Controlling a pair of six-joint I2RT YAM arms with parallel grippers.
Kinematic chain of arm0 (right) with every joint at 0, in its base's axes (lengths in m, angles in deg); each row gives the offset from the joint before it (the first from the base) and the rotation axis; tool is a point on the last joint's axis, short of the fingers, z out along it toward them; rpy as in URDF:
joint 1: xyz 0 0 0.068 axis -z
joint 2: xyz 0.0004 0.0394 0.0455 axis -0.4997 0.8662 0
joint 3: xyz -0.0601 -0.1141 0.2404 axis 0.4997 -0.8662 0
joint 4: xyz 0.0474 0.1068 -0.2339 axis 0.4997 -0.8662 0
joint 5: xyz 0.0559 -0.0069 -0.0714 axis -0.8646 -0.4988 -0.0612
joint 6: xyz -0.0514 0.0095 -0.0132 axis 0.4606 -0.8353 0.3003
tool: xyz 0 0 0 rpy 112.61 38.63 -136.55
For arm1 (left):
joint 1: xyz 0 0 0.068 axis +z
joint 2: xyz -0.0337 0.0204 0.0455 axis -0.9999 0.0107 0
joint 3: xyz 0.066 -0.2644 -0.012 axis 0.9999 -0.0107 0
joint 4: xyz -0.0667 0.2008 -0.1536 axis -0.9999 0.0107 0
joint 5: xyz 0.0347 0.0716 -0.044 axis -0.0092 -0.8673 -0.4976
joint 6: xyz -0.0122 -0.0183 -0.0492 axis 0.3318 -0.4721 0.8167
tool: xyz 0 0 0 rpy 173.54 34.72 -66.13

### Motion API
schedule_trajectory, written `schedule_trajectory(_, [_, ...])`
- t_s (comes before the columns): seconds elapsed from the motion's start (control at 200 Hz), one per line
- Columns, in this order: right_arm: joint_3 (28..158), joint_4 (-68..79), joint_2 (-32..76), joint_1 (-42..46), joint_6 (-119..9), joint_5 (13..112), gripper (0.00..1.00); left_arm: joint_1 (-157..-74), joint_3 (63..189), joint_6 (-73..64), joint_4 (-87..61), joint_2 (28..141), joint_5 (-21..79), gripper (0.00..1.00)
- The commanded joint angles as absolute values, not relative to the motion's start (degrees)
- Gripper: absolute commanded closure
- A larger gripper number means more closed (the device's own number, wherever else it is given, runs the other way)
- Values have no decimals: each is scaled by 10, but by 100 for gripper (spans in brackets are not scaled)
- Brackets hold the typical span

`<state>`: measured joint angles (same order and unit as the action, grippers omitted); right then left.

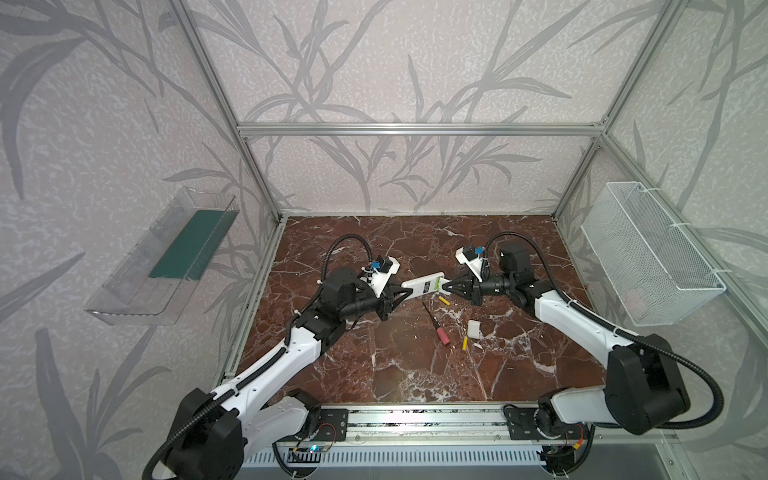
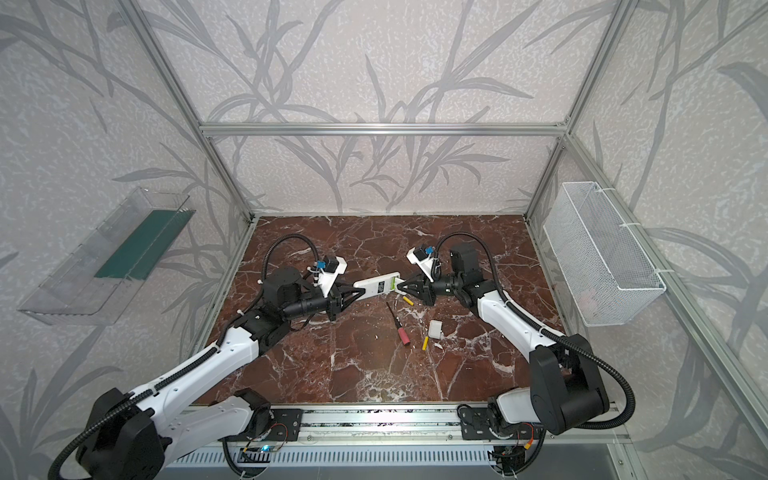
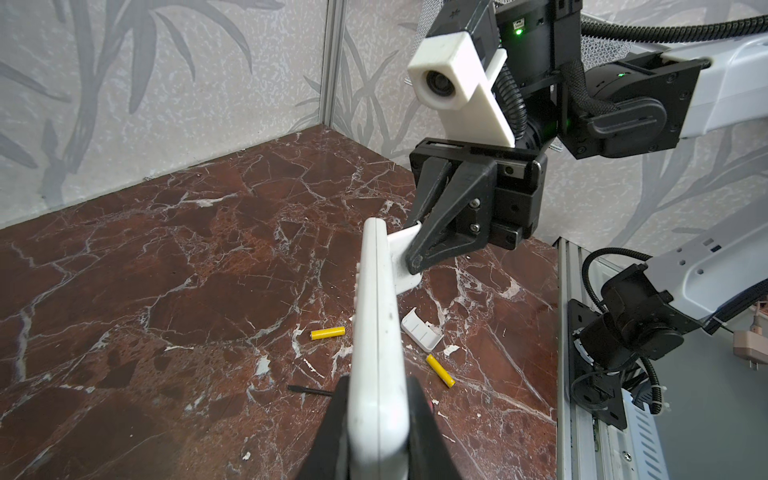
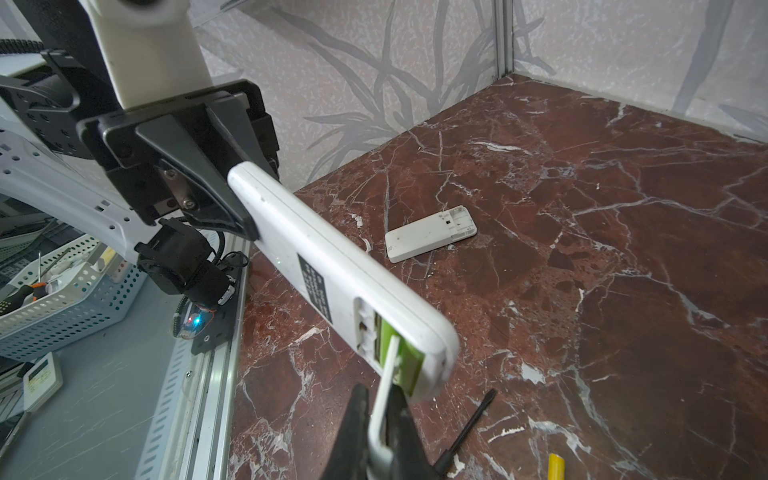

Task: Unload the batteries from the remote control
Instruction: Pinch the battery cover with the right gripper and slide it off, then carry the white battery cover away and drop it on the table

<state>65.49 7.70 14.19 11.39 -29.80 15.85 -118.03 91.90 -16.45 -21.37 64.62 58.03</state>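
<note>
**Item:** lime-green batteries (image 4: 409, 365), seated in the open bay of the remote control (image 4: 291, 232), held aloft over the surface (image 1: 415, 374).
**Grip:** left claw (image 1: 405, 291) clamped on the remote's far end; right claw (image 1: 443, 286) closed on the white cover (image 3: 403, 249), tilted, one edge at the bay.
**Handling:** draw the cover clear gently, keeping the opposite hold steady.
**Loose below:** two yellow batteries (image 1: 444, 300).
**Markings:** black label (image 4: 314, 286), writing unreadable.

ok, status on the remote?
Left fingers shut on remote, held aloft. Right fingers shut on battery cover, partly off. Green batteries seated inside. Nothing blocking.
</note>
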Motion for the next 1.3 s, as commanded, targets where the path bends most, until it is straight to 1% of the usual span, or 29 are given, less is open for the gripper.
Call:
schedule_trajectory(0.0, [652, 92, 138, 117, -302, 162, 98, -1183, 934, -157, -248, 641, 610, 100])
schedule_trajectory(0.025, [652, 92, 138, 117, -302, 161, 100, -1183, 934, -157, -249, 642, 609, 100])
schedule_trajectory(0.215, [651, 63, 124, 117, -281, 170, 100, -1182, 933, -168, -223, 642, 580, 100])
schedule_trajectory(0.445, [631, 31, 83, 120, -269, 223, 100, -1170, 938, -181, -157, 654, 507, 100])
schedule_trajectory(0.595, [628, -21, 85, 124, -259, 308, 100, -1168, 937, -190, -131, 664, 488, 100])
schedule_trajectory(0.81, [634, -64, 144, 129, -285, 445, 100, -1168, 920, -203, -129, 668, 479, 100])
schedule_trajectory(0.94, [640, -68, 190, 130, -302, 431, 100, -1168, 907, -212, -140, 666, 479, 100])
schedule_trajectory(1.005, [662, -98, 209, 130, -294, 423, 100, -1168, 907, -212, -141, 667, 485, 100])
schedule_trajectory(1.295, [716, -165, 283, 133, -307, 430, 100, -1168, 910, -212, -143, 671, 496, 100])
